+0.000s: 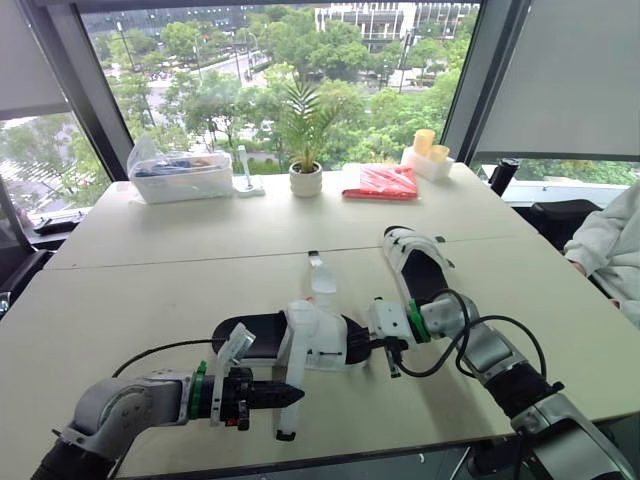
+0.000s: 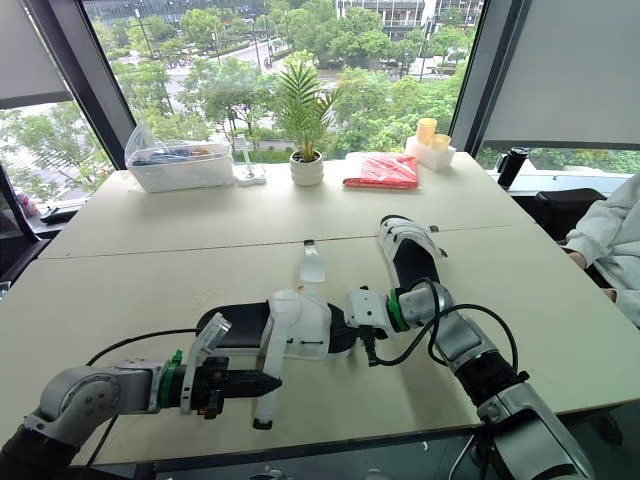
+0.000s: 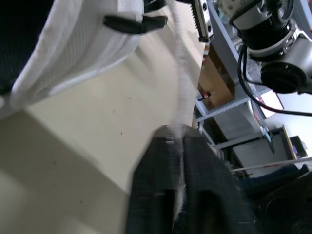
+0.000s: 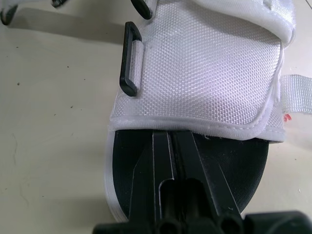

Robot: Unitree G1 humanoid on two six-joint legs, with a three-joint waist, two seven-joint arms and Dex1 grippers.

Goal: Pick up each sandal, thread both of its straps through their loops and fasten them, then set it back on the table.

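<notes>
Left gripper pinched shut on loose white fabric strap. Right gripper clamped on sole edge of black-soled white mesh sandal, lying between both grippers. Second matching sandal just beyond right gripper, on beige table.

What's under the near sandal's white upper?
The black footbed runs under the white upper, with the right gripper, shut, at its edge. Farther in is covered.

Left arm: grey metal shell, rounded segments; green ring at wrist, black block ahead of it. Right arm: same grey, green ring, white wrist housing. A thin black cable loops off each forearm. Left pincer, right pincer: two matte black fingers each.
</notes>
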